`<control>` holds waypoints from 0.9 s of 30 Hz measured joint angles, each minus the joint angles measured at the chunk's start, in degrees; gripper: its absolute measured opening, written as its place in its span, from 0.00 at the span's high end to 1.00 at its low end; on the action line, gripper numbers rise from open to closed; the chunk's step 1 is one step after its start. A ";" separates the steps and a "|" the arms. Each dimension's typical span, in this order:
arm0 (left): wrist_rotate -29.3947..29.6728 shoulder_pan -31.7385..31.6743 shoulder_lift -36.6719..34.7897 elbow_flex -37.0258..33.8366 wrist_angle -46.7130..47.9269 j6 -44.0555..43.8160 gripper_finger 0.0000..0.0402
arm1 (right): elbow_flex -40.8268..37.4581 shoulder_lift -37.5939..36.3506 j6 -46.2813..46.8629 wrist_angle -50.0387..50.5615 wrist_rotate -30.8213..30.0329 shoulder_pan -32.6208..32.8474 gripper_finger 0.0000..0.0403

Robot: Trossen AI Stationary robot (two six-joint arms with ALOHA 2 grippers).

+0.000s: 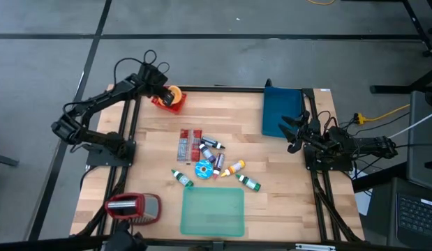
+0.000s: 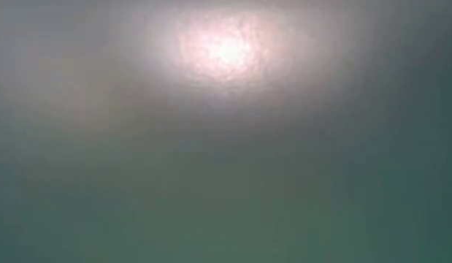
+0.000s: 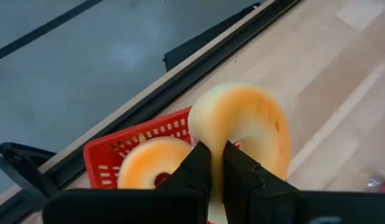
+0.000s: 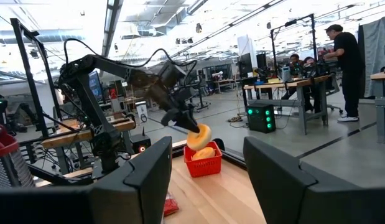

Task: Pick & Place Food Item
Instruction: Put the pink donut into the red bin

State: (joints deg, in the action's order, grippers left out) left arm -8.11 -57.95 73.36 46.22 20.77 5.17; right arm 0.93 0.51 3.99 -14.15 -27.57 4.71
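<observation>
A tan bagel (image 3: 242,112) hangs in my shut left gripper (image 3: 217,148) just above a red basket (image 3: 111,149) at the table's far left corner (image 1: 175,106). A second bagel (image 3: 148,167) lies inside that basket. The right wrist view shows the held bagel (image 4: 199,135) under my left gripper (image 4: 183,123), over the basket (image 4: 204,165). My right gripper (image 4: 208,148) stands open with nothing between its fingers at the table's right side (image 1: 291,132). The low view shows only a green blur. My left gripper has the bagel's ring (image 3: 208,134) pinched between its two nearly closed fingers (image 3: 195,168), at the part nearest the wrist; the fingers hide the exact spot. They slant down from the left. The bagel hangs tilted, clear above the basket and the other bagel.
A blue bin (image 1: 282,110) stands at the far right. A heap of small bottles and packets (image 1: 209,162) lies mid-table. A green mat (image 1: 212,211) and a red and silver appliance (image 1: 133,208) sit along the near edge.
</observation>
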 joint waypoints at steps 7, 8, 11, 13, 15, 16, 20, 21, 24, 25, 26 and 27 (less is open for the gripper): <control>-0.87 -2.21 0.00 0.00 0.62 0.06 0.96 | 0.00 0.00 -0.02 0.02 0.00 0.00 0.49; -1.11 -2.21 0.00 0.00 0.62 0.06 0.96 | 0.00 0.00 -0.02 0.02 0.00 0.00 0.49; -1.83 -2.13 0.00 0.00 0.61 0.02 0.96 | 0.00 0.00 -0.02 0.02 0.00 0.00 0.50; -1.67 -2.17 0.00 0.00 0.72 -0.01 0.96 | 0.00 -0.01 -0.02 0.02 0.00 0.00 0.50; -0.56 -2.46 0.00 0.00 1.28 0.00 0.96 | 0.00 -0.02 -0.02 0.02 0.00 0.00 0.50; -0.42 -2.72 0.00 0.00 1.73 0.00 0.96 | 0.00 0.00 -0.02 0.02 0.00 0.00 0.50; -0.38 -3.51 0.00 0.00 3.77 0.01 0.96 | 0.00 -0.01 -0.02 0.02 0.00 0.00 0.50; -0.40 -3.75 0.00 0.00 4.15 0.02 0.96 | 0.00 -0.01 0.00 0.02 0.00 0.00 0.50; -0.38 -4.37 0.00 0.00 4.81 0.47 0.96 | 0.00 0.00 0.00 0.02 0.00 0.00 0.50; -0.38 -4.48 0.00 0.00 4.81 0.52 0.96 | 0.00 0.00 0.00 0.02 0.00 0.00 0.49; -0.38 -4.66 0.00 0.00 4.81 0.52 0.96 | 0.00 0.00 0.00 0.02 0.00 0.00 0.50; -0.41 -4.84 0.00 0.00 4.80 0.52 0.96 | 0.00 0.00 0.00 0.02 0.00 0.00 0.49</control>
State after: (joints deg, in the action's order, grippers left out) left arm -8.53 -62.79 73.36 46.22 25.57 5.69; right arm 0.93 0.51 3.99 -14.13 -27.57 4.71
